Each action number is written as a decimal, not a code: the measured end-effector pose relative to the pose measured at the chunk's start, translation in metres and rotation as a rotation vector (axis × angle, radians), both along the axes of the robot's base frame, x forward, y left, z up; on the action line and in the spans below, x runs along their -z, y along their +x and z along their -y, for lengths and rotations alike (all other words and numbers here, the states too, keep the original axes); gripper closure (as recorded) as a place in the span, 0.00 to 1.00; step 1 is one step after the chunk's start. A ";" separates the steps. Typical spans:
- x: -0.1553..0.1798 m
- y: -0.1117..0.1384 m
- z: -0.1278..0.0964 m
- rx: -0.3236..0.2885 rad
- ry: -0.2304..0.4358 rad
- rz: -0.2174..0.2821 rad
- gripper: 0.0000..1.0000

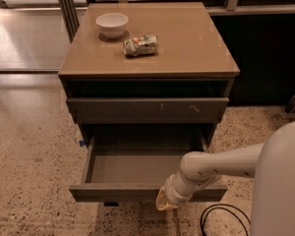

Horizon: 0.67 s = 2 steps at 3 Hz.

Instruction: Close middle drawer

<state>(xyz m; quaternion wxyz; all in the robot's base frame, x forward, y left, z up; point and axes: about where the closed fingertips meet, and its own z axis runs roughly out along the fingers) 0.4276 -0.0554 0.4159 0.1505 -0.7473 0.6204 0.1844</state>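
At 6 o'clock in the view, the gripper [166,204] sits against the front edge of the middle drawer [130,167], near its 5 o'clock corner. Grip state: cannot tell; nothing visibly held. Drawer stands pulled far out of the cabinet [191,43]. Progress, judged: closing hardly started; almost the whole push toward 12 o'clock is left.

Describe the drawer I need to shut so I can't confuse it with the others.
On the tan-topped cabinet, look below the drawer front with white scratches. The middle drawer is the one pulled far out, smooth grey inside, with the gripper at its plain front.
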 end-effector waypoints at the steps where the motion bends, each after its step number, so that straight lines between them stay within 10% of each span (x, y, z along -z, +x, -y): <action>1: 0.001 0.020 0.036 0.130 -0.067 0.023 1.00; 2: 0.001 0.025 0.047 0.168 -0.083 0.031 1.00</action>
